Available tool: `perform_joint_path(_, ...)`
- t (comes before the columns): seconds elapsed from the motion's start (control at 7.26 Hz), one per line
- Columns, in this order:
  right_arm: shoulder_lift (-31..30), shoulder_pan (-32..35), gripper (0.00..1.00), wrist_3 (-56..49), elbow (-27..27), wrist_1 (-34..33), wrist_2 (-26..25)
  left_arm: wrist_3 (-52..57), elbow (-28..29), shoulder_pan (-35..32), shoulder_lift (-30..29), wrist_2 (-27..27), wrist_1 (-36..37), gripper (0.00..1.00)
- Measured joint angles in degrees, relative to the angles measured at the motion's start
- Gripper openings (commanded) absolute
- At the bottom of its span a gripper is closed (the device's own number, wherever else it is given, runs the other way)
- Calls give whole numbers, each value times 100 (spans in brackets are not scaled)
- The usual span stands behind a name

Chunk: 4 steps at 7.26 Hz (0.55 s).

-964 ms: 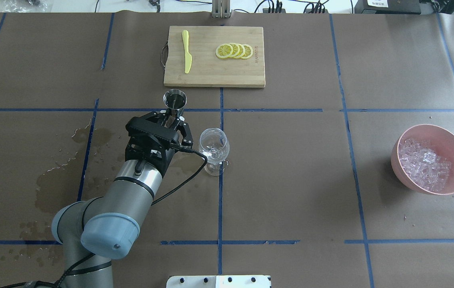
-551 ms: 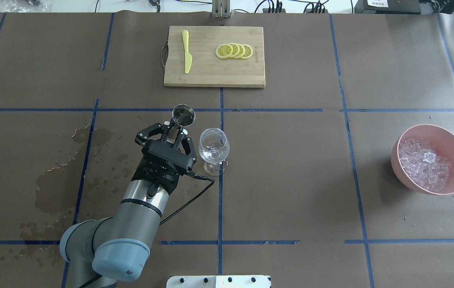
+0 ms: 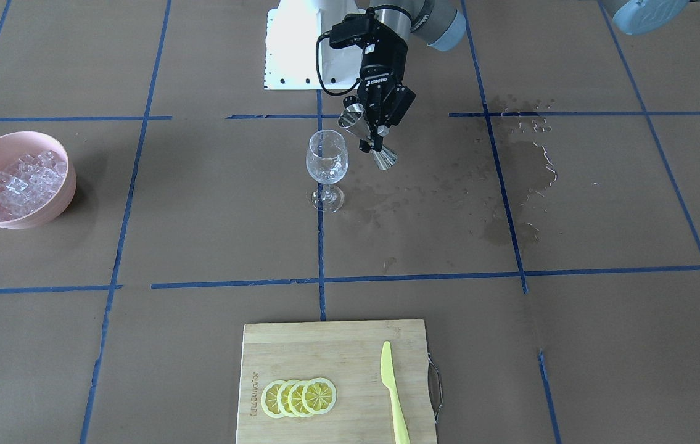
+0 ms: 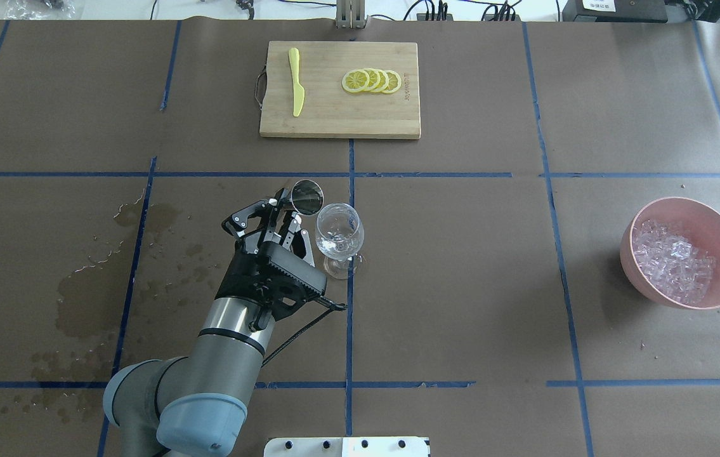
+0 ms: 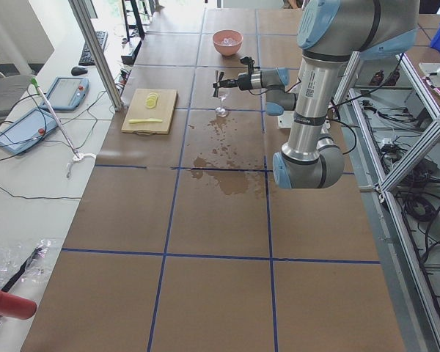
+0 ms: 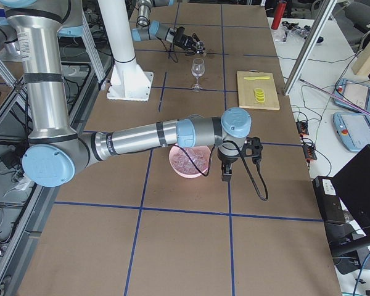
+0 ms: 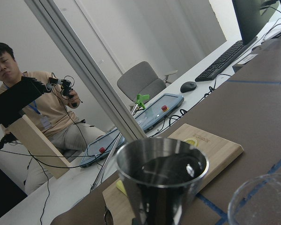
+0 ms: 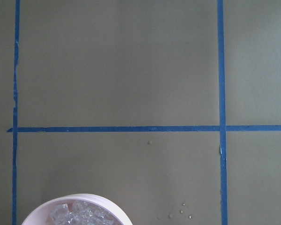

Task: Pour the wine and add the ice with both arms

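My left gripper (image 4: 287, 216) is shut on a steel double-cone jigger (image 4: 307, 195) and holds it tilted, its mouth next to the rim of the empty wine glass (image 4: 339, 231). In the front view the jigger (image 3: 369, 140) leans beside the wine glass (image 3: 327, 160). The left wrist view shows wine (image 7: 171, 169) inside the jigger. The ice (image 4: 674, 261) lies heaped in a pink bowl (image 4: 708, 209) at the far right. My right gripper (image 6: 226, 171) shows only in the right side view, over the bowl's edge; I cannot tell whether it is open or shut.
A wooden cutting board (image 4: 334, 117) at the back holds lemon slices (image 4: 372, 80) and a yellow knife (image 4: 296, 82). Wet stains (image 4: 90, 279) spread over the paper at the left. The white base (image 4: 347, 446) sits at the near edge.
My left gripper has swung toward the near edge and the glass. The jigger has tipped from upright to leaning, its mouth now beside the glass rim.
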Motion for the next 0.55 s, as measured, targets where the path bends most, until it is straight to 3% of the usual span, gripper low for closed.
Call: perform_joint_path(0.55,0,-2,100,-2,-25,0,0,1788,5,4,-45,7,7,0)
